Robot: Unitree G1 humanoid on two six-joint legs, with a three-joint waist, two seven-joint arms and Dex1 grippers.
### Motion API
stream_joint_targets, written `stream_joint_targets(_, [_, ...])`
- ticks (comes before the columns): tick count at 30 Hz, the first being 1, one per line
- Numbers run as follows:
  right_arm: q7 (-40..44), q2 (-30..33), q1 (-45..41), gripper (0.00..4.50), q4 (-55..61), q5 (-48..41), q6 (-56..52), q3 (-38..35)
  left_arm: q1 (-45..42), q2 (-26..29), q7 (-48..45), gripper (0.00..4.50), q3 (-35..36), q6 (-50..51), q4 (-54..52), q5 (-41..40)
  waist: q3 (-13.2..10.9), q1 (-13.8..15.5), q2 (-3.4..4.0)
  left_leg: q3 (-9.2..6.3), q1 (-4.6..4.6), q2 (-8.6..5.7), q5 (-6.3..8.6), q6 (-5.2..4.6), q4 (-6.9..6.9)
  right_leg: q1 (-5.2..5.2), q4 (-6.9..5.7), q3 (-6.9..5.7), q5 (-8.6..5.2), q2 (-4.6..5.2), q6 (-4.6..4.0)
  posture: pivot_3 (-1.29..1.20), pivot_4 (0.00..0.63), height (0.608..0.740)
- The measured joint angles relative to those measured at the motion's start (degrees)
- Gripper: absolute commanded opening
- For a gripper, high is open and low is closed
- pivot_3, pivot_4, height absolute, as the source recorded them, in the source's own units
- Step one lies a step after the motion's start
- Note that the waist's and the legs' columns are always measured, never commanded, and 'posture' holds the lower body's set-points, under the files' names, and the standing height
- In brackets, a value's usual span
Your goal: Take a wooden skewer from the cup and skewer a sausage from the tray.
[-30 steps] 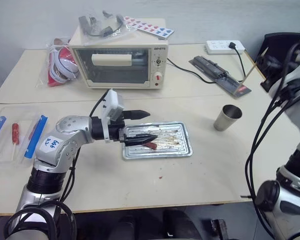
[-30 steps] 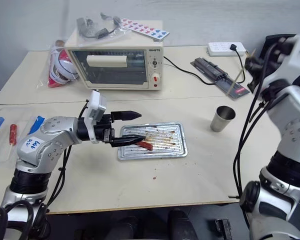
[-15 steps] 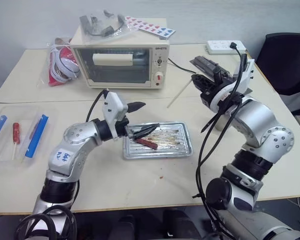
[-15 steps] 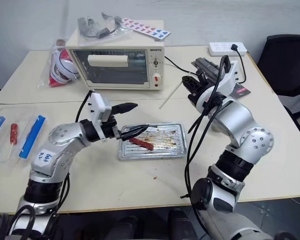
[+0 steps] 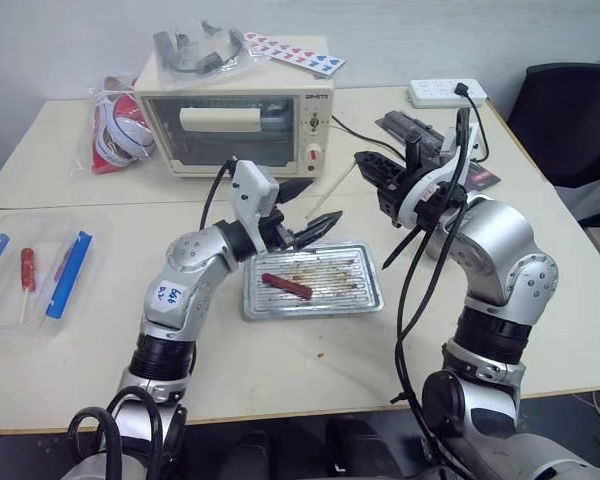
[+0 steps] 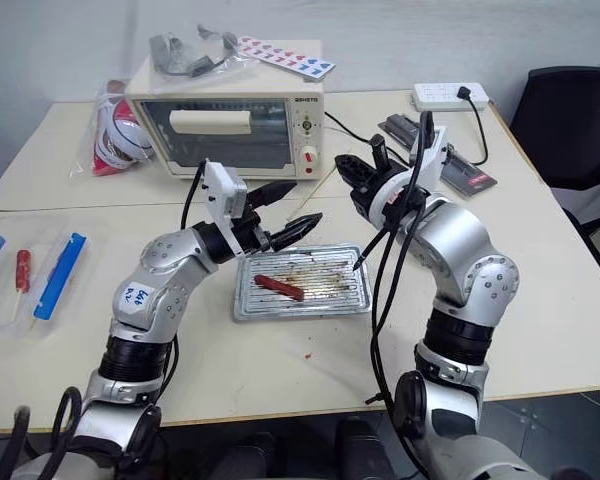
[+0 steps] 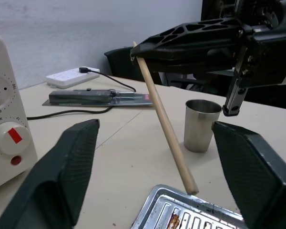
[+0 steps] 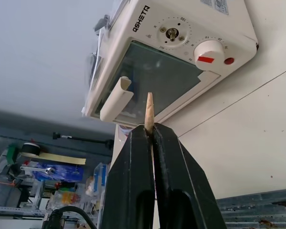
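- Note that your right gripper [image 6: 348, 168] has swung in from the right edge of the table to a place above the far side of the tray [image 6: 351, 300]. Its fingers are pressed together on the wooden skewer [image 7: 164, 121], which slants down toward the left gripper.
- Note that your left gripper [image 6: 292, 210] has risen a little and moved farther from the sausage [image 6: 280, 287]. It now hangs above the tray's far left corner with its fingers spread apart and nothing between them; the skewer points toward that gap.
- Judge the meaning: the skewer is out of the cup, but the sausage is unheld and unpierced. A hand-over or re-grip of the skewer looks likely.
- Tray: holds the one sausage, lying near its left end, amid brown grease stains.
- Cup [image 7: 199, 125]: stands on the table behind your right arm, beyond the tray; its contents cannot be seen.
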State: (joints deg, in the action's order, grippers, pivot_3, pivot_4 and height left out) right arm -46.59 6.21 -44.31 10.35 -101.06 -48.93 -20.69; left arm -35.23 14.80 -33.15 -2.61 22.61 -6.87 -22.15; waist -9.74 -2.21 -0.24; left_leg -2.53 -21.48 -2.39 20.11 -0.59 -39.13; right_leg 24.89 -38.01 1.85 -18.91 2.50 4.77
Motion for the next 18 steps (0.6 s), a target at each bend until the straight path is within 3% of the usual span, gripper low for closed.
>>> stream_joint_targets(1, [0.01, 0.19, 0.13, 0.0, 0.0, -0.42, 0.81, 0.52, 0.32, -0.44, 0.79, 2.76, 0.45, 0.29, -0.9, -0.14, 0.0, 0.0, 0.0, 0.0, 0.0, 0.0, 0.0, 0.0, 0.0, 0.0, 0.0, 0.0, 0.0, 0.0, 0.0, 0.0, 0.15, 0.74])
stream_joint_targets(7, [0.0, 1.37, 0.34, 0.0, 0.0, -1.95, 5.22, 2.43, 4.0, -2.36, 4.33, 2.76, 1.33, 2.35, -6.02, -1.16, 0.0, 0.08, 0.0, 0.0, -0.01, 0.02, 0.0, 0.0, 0.01, -0.01, 0.02, 0.0, 0.0, -0.01, 0.0, 0.0, 0.15, 0.74])
stream_joint_targets(18, [-0.27, 2.64, 0.36, 0.0, -0.01, -4.35, 10.34, 4.52, 4.56, -6.06, 9.71, 2.76, 1.08, 1.08, -6.13, 0.2, 0.0, 0.48, 0.0, 0.01, -0.01, 0.02, 0.0, -0.01, -0.02, -0.03, 0.04, -0.01, 0.01, -0.01, 0.01, 0.0, 0.15, 0.74])
